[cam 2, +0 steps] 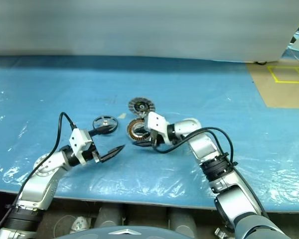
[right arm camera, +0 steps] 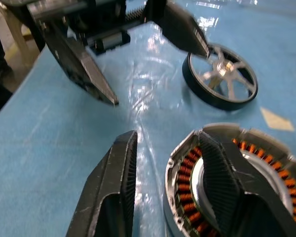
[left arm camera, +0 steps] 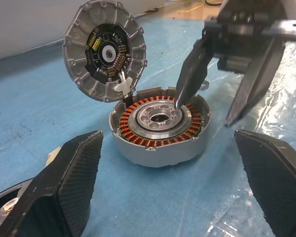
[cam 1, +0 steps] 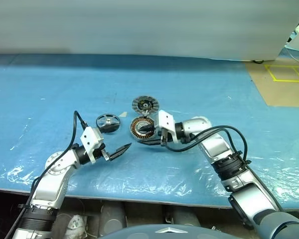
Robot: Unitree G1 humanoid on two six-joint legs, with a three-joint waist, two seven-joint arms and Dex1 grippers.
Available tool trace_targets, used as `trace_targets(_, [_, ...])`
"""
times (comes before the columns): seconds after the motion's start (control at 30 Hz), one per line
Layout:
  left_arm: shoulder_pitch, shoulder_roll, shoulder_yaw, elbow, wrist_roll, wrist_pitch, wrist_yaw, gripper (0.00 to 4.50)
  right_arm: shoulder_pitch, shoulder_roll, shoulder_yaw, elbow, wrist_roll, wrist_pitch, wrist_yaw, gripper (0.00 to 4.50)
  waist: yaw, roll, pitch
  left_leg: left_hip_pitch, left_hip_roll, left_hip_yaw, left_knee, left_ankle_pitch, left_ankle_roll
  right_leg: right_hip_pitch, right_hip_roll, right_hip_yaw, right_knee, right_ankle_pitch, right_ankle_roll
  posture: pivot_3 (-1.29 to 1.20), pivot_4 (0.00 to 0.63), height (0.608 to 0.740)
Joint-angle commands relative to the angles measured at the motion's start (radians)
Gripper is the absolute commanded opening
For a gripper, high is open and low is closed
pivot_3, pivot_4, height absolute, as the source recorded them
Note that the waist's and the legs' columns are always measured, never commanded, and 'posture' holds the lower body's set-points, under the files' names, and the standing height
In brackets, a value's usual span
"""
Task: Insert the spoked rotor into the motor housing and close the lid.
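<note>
Left wrist view looks between the left gripper's (cam 1: 118,151) two black fingers (left arm camera: 69,173), which stand wide apart with nothing between them, and across to the motor housing (left arm camera: 160,123). That housing is a shallow grey cup holding a ring of copper-brown windings around a silver hub with a hole at its middle; it sits flat on the blue table (cam 1: 50,89) covered in clear film. The lid (left arm camera: 104,49) stands tilted up at the housing's far edge, its inner face with a dark circuit board turned toward the camera, so the housing is uncovered.

The right gripper (cam 1: 148,134) reaches in from the right and is at the housing. Its fingers are parted: in the right wrist view one finger (right arm camera: 214,173) lies over the windings inside the cup while the other (right arm camera: 116,187) is outside the wall, above the table. The left wrist view shows one finger's tip above the housing, in front of the silver hub ring. The fingers are not clamped on anything.

The spoked rotor (cam 1: 107,122), with dark rim and silver spokes, rests on the table to the left of the housing, apart from it, and just beyond the left gripper. A small pale scrap (right arm camera: 276,119) lies on the table between rotor and housing.
</note>
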Motion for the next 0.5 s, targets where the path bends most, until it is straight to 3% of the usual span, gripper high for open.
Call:
trace_targets(0.03, [-0.007, 0.007, 0.008, -0.039, -0.016, -0.002, -0.003, 4.5, 0.022, -0.023, -0.068, -0.072, 0.063, 0.011, -0.012, 2.0, 0.0, 0.0, 0.0, 0.0, 0.0, 0.0, 0.0, 0.0, 0.0, 0.0, 0.0, 0.0, 0.0, 0.0, 0.0, 0.0, 0.15, 0.74])
trace_targets(0.5, [-0.034, -0.054, -0.07, -0.023, -0.016, -0.001, -0.017, 4.5, 0.216, -0.163, -0.255, -0.186, 0.093, 0.063, -0.184, 2.0, 0.004, 0.0, 0.0, 0.0, -0.001, 0.0, 0.0, 0.002, -0.003, 0.0, 0.0, 0.001, -0.001, 0.0, 0.0, 0.0, 0.15, 0.74])
